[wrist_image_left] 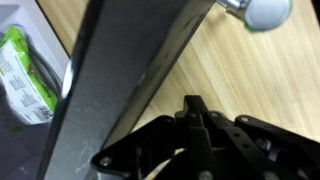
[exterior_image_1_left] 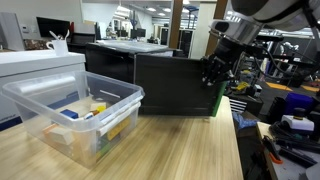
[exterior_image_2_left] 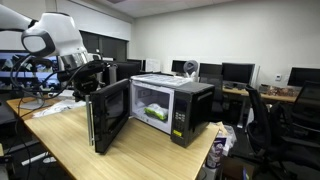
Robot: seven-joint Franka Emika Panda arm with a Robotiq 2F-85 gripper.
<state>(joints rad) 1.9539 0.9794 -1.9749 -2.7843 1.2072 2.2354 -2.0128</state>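
A black microwave (exterior_image_2_left: 190, 105) stands on a wooden table (exterior_image_2_left: 140, 155) with its door (exterior_image_2_left: 110, 115) swung wide open. A green package (exterior_image_2_left: 155, 113) lies inside it. My gripper (exterior_image_2_left: 96, 70) is at the top outer edge of the open door; in an exterior view it (exterior_image_1_left: 214, 75) hangs at the door's (exterior_image_1_left: 175, 85) far corner. In the wrist view the fingers (wrist_image_left: 195, 115) are pressed together with nothing between them, right beside the dark door edge (wrist_image_left: 120, 70). The green package (wrist_image_left: 25, 70) shows at the left.
A clear plastic bin (exterior_image_1_left: 120, 100) with several small items stands on the table beside a white appliance (exterior_image_1_left: 40, 65). A cup stands on the white appliance. Desks, monitors and chairs fill the room behind.
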